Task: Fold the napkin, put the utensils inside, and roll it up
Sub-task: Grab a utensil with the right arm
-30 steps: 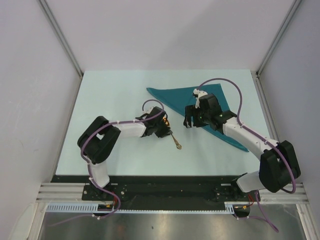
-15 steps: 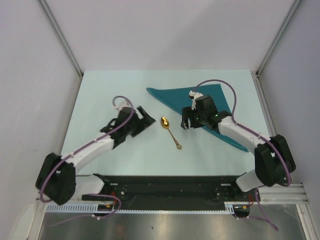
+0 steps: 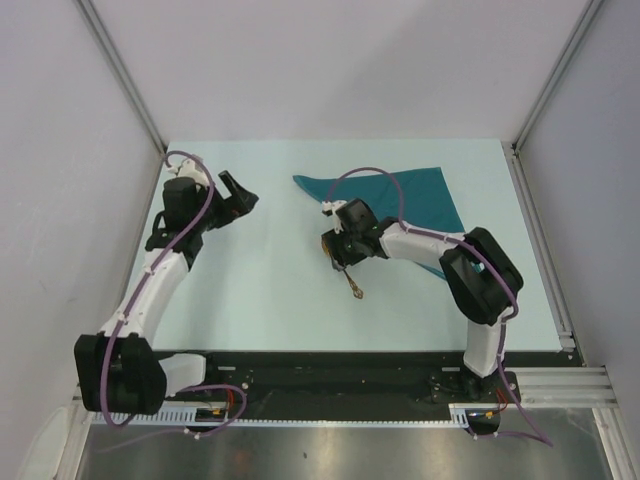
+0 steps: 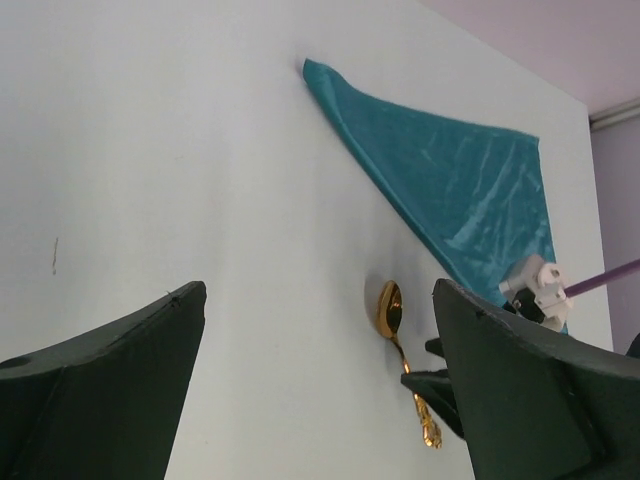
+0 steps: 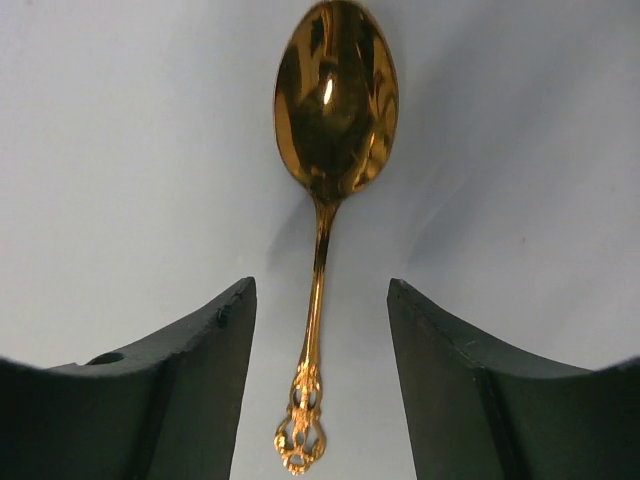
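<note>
The teal napkin (image 3: pixel 405 195) lies folded into a triangle at the back right of the table, and also shows in the left wrist view (image 4: pixel 450 185). A gold spoon (image 3: pixel 353 287) lies on the bare table just left of the napkin's near edge, bowl away from the arms (image 5: pixel 335 100) (image 4: pixel 389 308). My right gripper (image 3: pixel 339 258) (image 5: pixel 320 295) hangs low over it and is open. Its fingers (image 5: pixel 200 380) straddle the thin handle with a gap on each side. My left gripper (image 3: pixel 238 192) (image 4: pixel 318 295) is open and empty, far off at the back left.
The pale table (image 3: pixel 260 290) is closed in by white walls with metal posts (image 3: pixel 125 80) at left, back and right. A black rail (image 3: pixel 330 365) with the arm bases runs along the near edge. My right forearm lies across the napkin's near tip.
My left gripper let go of the spoon, opened wide and swung away to the back left. My right gripper moved left off the napkin to over the spoon handle, its jaws narrowing a little.
</note>
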